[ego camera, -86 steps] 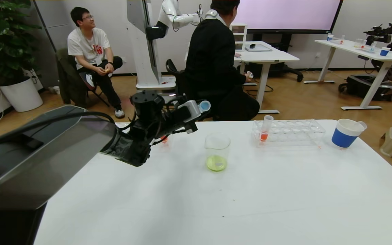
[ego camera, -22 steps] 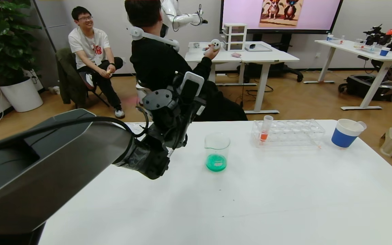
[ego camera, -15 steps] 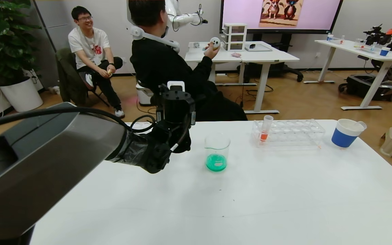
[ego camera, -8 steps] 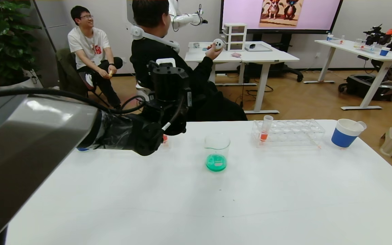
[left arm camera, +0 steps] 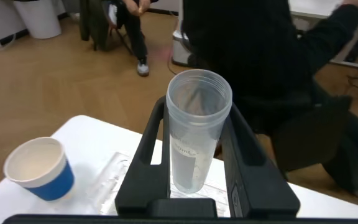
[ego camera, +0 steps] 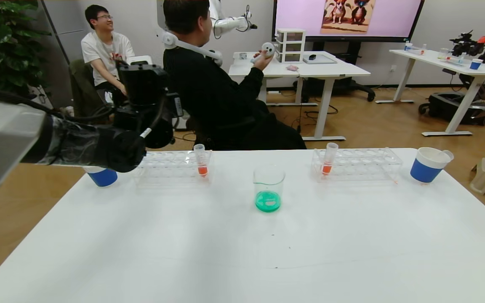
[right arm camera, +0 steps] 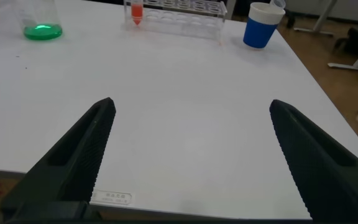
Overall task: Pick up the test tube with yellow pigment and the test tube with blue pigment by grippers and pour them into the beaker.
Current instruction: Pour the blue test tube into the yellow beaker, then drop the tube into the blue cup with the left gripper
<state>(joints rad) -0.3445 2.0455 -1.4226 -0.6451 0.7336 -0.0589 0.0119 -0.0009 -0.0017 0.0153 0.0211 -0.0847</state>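
Head view: left arm is reaching out over the table's [ego camera: 242,252] far left corner, its wrist hanging above the left blue cup [ego camera: 102,176] and the left end of the left clear rack [ego camera: 171,166]. The fingers aren't showing from this angle. An orange-liquid tube [ego camera: 201,160] is standing upright in that rack's right end. The beaker [ego camera: 268,188] is sitting mid-table btwn the two racks, holding green liquid at its bottom. The right rack [ego camera: 358,163] is carrying another orange tube [ego camera: 329,158] at its left end; a second blue cup [ego camera: 428,164] is standing just beside that rack, to the right. People are sitting in the bkgd beyond the table.

Left wrist view: the left gripper [left arm camera: 197,149] is clamping a clear test tube [left arm camera: 194,130] btwn its black fingers [left arm camera: 143,162], tube upright w/ its open rim toward the camera. The tube is looking empty, no coloured liquid showing inside, so can't tell which pigment it held. Below it, the blue cup [left arm camera: 39,169] w/ white rim is sitting on the table corner, apart from the tube, w/ the clear rack's edge [left arm camera: 107,180] next to it.

Right wrist view: the right gripper [right arm camera: 194,155] is hanging w/ jaws spread wide, nothing btwn them, over the near right part of the table. Far off, the beaker [right arm camera: 41,22] w/ green liquid, the rack w/ the orange tube [right arm camera: 136,11] and the blue cup [right arm camera: 263,25] are showing.
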